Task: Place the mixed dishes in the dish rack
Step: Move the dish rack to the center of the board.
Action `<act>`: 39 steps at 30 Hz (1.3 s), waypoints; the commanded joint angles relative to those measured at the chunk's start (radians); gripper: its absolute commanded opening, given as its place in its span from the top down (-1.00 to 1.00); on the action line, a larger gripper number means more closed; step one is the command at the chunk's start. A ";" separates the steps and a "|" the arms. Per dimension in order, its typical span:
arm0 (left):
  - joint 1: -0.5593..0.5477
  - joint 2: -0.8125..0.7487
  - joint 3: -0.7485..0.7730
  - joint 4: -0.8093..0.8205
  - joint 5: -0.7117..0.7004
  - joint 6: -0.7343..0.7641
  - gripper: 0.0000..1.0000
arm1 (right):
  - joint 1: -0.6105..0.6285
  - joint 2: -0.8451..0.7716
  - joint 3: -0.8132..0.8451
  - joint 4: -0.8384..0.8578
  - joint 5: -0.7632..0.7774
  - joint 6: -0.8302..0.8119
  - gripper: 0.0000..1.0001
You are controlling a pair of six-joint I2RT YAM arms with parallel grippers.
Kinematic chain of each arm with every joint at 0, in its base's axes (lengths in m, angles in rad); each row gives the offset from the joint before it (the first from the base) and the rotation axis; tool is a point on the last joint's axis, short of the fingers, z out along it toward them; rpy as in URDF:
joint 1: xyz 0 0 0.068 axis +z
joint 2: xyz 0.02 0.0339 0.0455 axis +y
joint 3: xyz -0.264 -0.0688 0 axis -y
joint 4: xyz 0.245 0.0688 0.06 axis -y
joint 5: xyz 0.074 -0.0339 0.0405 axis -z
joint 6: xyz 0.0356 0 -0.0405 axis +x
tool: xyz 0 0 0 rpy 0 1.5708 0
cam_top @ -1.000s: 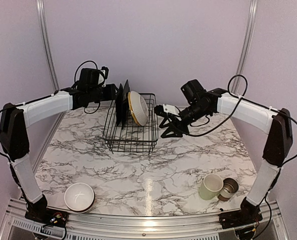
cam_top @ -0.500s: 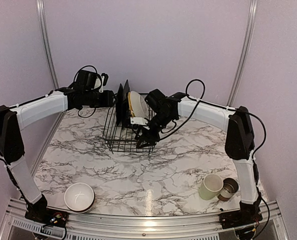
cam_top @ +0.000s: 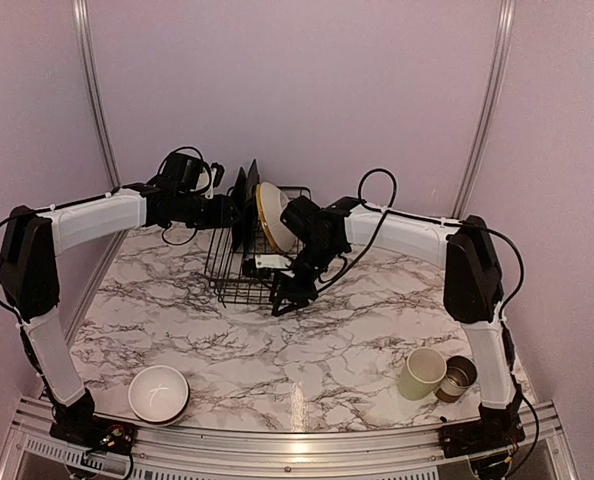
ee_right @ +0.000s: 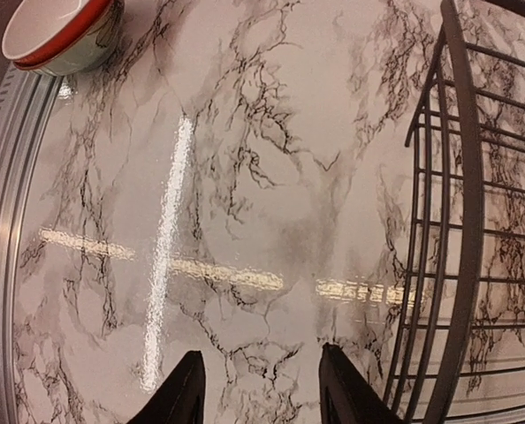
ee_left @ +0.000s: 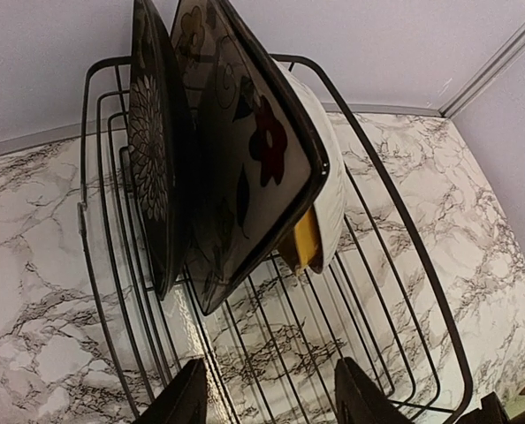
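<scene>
1. We see the dish rack (cam_top: 239, 280) at the worktop's (cam_top: 357, 330) 12 o'clock, with black square plates (ee_left: 236, 150) and the yellow plate (ee_left: 307, 238) upright inside.
2. The left pincer (ee_left: 276, 393) is half open and empty at the rack's 10 o'clock; the right pincer (ee_right: 264, 389) is likewise half open and empty at its 5 o'clock.
3. The white bowl (cam_top: 158, 392) sits at 7 o'clock; the mug (cam_top: 421, 373) and cup (cam_top: 459, 376) sit at 5 o'clock.

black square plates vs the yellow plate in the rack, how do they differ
The black square plates are straight-edged and dark with flower patterns, while the yellow plate is round, with a yellow rim and a pale back. There are two black plates and one yellow plate. In the top view the black plates stand further left, with the yellow plate beside them on the right. All stand on edge inside the dish rack.
</scene>
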 commanded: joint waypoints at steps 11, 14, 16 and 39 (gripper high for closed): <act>0.005 -0.088 -0.091 0.060 0.010 -0.007 -0.02 | 0.013 -0.115 0.042 0.113 0.185 0.068 -0.01; 0.005 -0.100 -0.102 0.063 0.009 -0.002 -0.02 | 0.012 -0.067 0.070 0.110 0.210 0.074 -0.05; 0.005 -0.099 -0.101 0.056 0.017 0.003 -0.02 | 0.012 -0.026 0.096 0.103 0.235 0.082 -0.06; 0.007 0.053 -0.020 0.073 0.168 0.013 0.16 | 0.075 -0.076 -0.048 -0.027 0.088 -0.021 0.20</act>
